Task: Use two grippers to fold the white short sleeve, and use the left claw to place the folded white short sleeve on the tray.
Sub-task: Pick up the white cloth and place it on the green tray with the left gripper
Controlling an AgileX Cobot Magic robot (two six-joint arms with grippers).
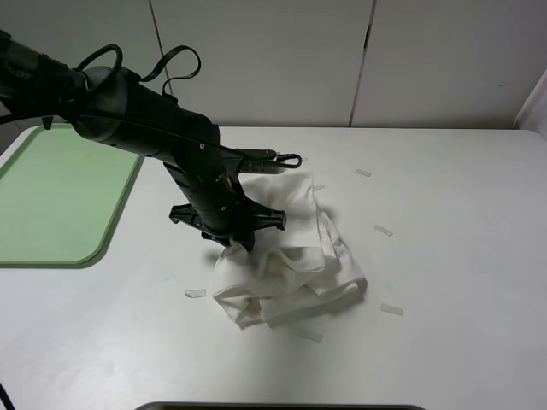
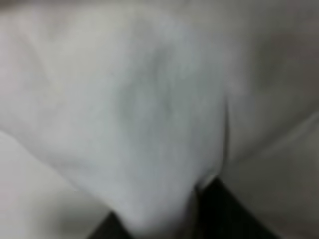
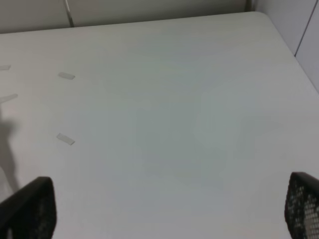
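Overhead, white table (image 1: 461, 282), pale cabinets (image 1: 265, 60).

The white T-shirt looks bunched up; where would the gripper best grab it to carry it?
Likely the thick bunched folds at the top left of the white T-shirt, from straight above, where the left gripper sits: several layers stack there, so one pinch catches them all.
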